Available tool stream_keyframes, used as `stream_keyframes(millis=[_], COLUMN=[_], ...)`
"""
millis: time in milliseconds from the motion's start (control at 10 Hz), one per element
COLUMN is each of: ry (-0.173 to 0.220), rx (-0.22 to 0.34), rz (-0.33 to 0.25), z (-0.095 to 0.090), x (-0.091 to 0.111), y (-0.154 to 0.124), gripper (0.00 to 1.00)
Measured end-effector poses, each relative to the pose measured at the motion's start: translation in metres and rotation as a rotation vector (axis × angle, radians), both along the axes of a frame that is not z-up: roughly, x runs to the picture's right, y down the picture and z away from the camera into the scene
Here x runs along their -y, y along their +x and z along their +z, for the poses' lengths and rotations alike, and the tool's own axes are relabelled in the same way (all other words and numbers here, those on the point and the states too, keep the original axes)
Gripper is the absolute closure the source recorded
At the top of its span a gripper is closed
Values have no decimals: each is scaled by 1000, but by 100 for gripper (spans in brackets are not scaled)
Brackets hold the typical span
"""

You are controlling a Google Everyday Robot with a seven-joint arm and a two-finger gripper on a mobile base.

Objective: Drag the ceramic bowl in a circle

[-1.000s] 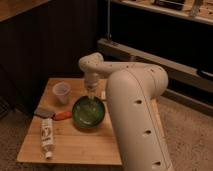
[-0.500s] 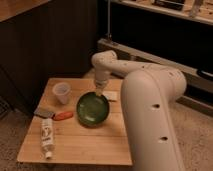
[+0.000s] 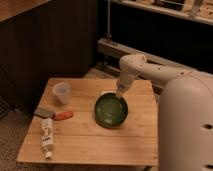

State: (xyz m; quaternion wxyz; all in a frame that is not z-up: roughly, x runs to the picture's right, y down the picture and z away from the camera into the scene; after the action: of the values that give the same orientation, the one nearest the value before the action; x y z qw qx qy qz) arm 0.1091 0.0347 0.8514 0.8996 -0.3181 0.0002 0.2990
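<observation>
The ceramic bowl (image 3: 110, 111) is a round, shallow, glossy dark green bowl standing right of the middle of the small wooden table (image 3: 85, 140). My gripper (image 3: 119, 95) reaches down from the white arm at the right and meets the bowl's far right rim. The small translucent white plastic cup (image 3: 62, 92) stands at the table's far left, apart from the bowl.
A white tube (image 3: 47, 136) lies near the table's front left corner. An orange object (image 3: 62, 116) and a grey flat item (image 3: 43, 113) lie left of the bowl. Dark wooden panels and a low shelf stand behind the table. My white body fills the right side.
The bowl has moved right and slightly nearer across the table with my gripper at its rim. The arm has swung to the right. The cup and tube have not moved.
</observation>
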Motion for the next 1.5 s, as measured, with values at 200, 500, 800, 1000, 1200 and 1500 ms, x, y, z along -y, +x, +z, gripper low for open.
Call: stream_keyframes(millis=[200,500,800,1000,1200,1500], ry=[-12,-8,-9,-15,-17,-25], rx=[-44,-23,-20,-21,-7,3], rz=[45,11,11,-4,-26,-58], z=[-7,-17,-24,-37,-41,-47], x=[-14,-29,-37,-56,-63,-72], y=[38,48,23,13,-2,-28], gripper=[100,100,100,100,100,100])
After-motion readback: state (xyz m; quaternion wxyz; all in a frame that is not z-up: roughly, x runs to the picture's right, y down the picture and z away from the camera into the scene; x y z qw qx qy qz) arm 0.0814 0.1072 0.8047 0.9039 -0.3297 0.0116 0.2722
